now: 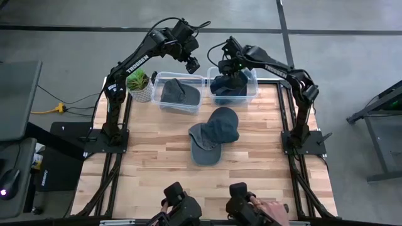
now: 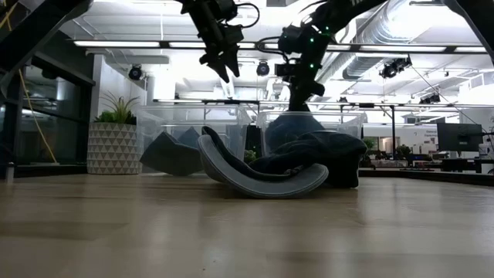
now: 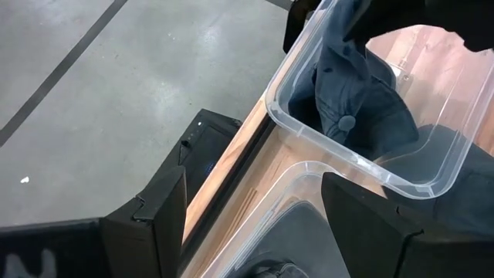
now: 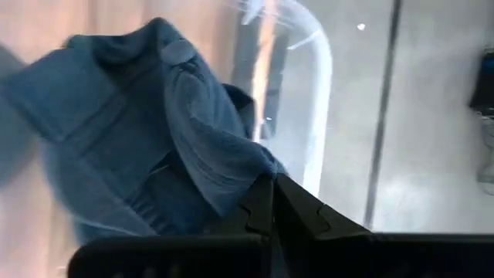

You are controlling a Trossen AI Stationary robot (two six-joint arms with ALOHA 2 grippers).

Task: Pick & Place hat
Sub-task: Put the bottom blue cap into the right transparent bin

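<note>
mid-placement, judging by the layout: right gripper [image 1: 230, 70] just above the right clear bin [image 1: 251, 94], fingers [image 4: 272, 202] pressed together on a fold of the dark blue hat [image 4: 154, 131], which hangs bunched from them over the bin's floor; seen from table height, reaching straight down toward that bin with the cloth mounded below it; left gripper [image 1: 192, 64] hovering above the far rim between the two bins, fingers [image 3: 158, 212] spread wide and gripping nothing, looking down past the near corner of the left clear bin [image 1: 157, 78]; already lying in that left bin, a grey hat [image 1: 180, 93], apart from the gripper above it; still out on the worktop [image 1: 151, 163], near its middle and just in front of the bins, two more hats touching and partly overlapping, a dark blue cap [image 1: 225, 123] and a lighter grey cap [image 1: 204, 145] with its brim curled upward; potted plant [image 1: 139, 83] beside the left bin, clear of the work; next, most likely: parting the right fingers to drop the held hat, then lifting straight up away from the bin; after that, reaching for one of the two caps on the worktop, taking care to pinch only one where they overlap.
</note>
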